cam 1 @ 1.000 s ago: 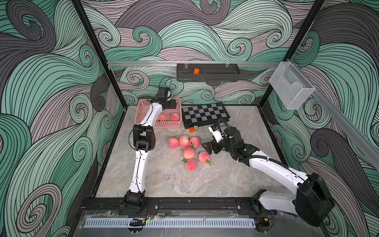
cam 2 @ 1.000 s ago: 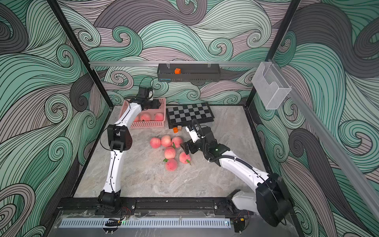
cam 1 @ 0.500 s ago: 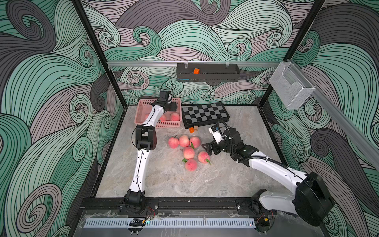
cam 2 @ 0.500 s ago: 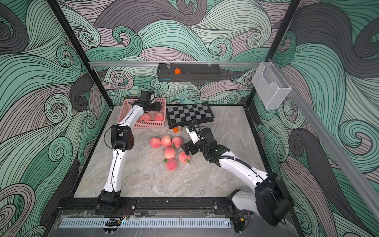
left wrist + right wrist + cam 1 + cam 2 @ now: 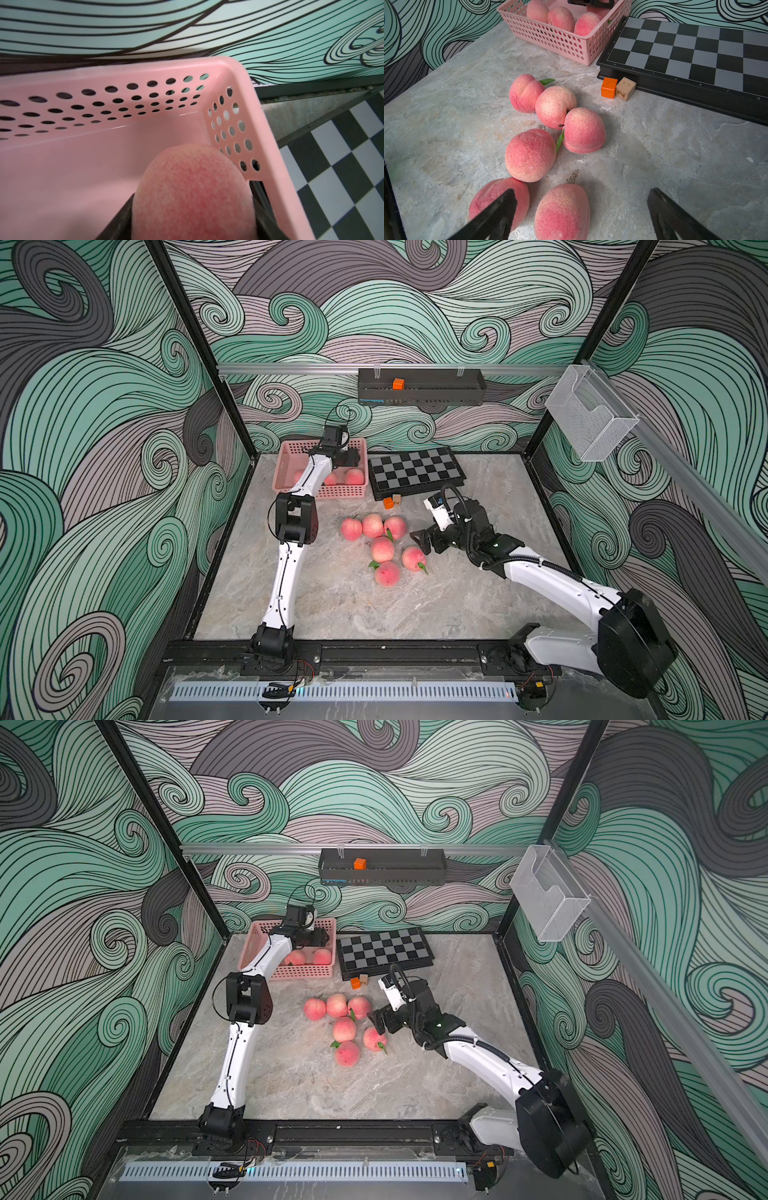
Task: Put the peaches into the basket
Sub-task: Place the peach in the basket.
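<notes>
Starting big, table (image 5: 332, 605): grey marbled top, both arms reach in.
board (image 5: 415, 470): checkered, lying flat at the back.
basket (image 5: 328, 491): pink, back-left, just beside the board; we count three peaches (image 5: 560, 18) lying in it.
left gripper (image 5: 192, 199): clamped on a peach (image 5: 193, 176), over the basket floor by the board-side wall.
right gripper (image 5: 581, 193): spread wide, holding nothing, low over the nearest loose peach (image 5: 562, 214).
loose peaches (image 5: 382, 549): six, bunched mid-table in front of the basket.
orange cube (image 5: 609, 87): touching a tan cube (image 5: 625, 89), both against the board's front edge.
</notes>
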`<state>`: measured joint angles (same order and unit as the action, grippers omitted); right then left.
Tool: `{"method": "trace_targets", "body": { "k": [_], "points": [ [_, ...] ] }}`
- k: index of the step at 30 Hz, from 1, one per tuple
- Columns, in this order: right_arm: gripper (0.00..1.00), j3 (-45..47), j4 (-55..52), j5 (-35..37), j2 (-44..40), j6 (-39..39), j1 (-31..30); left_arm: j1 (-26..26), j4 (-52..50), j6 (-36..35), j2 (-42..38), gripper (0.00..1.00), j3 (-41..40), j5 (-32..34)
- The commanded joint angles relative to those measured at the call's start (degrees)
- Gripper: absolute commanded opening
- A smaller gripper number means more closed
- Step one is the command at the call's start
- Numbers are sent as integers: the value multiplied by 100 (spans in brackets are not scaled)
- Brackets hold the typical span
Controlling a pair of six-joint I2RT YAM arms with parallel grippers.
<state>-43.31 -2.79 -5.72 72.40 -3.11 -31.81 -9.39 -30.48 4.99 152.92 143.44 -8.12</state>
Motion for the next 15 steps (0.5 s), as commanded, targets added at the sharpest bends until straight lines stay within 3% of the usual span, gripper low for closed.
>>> {"method": "trace_targets", "body": {
  "k": [1,15],
  "points": [
    [99,91,24,96,-126,107,58,23,165,19,142,64,-34,-103],
    [99,60,-18,97,-146,107,81,24,178,-167,-29,91,-49,-103]
  ]
}}
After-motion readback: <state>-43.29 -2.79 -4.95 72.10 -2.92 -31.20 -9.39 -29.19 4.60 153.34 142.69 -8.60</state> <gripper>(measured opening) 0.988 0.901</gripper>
